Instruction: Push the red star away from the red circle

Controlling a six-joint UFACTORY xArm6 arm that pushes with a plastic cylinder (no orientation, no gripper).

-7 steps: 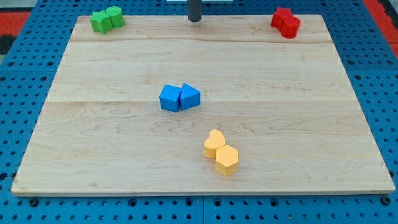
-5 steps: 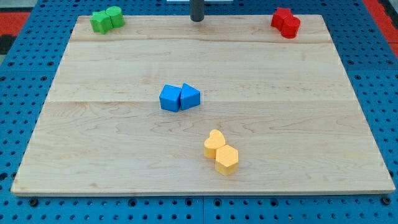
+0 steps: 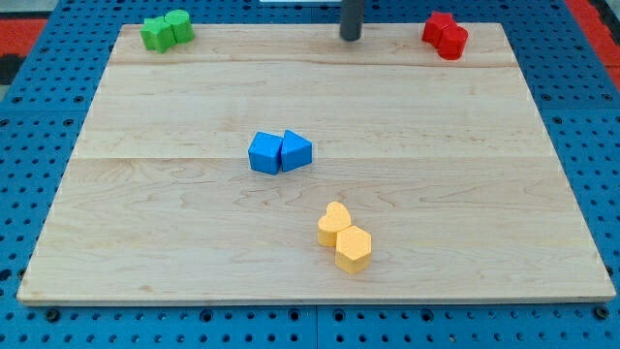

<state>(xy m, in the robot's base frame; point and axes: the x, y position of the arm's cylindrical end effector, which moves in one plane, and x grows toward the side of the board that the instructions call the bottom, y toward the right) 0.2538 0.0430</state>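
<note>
The red star [image 3: 439,26] and the red circle [image 3: 452,42] sit touching at the board's top right corner, the star up and to the left of the circle. My tip [image 3: 351,36] stands near the board's top edge, right of centre, well to the left of the red pair and apart from them.
Two green blocks [image 3: 166,30] touch at the top left corner. A blue block [image 3: 263,153] and a blue triangular block [image 3: 296,151] touch near the middle. A yellow heart [image 3: 334,222] and a yellow hexagon-like block [image 3: 354,248] touch lower down. The wooden board [image 3: 484,194] lies on a blue pegboard.
My tip has moved to the view's right along the board's top edge, closer to the red pair. No block has moved.
</note>
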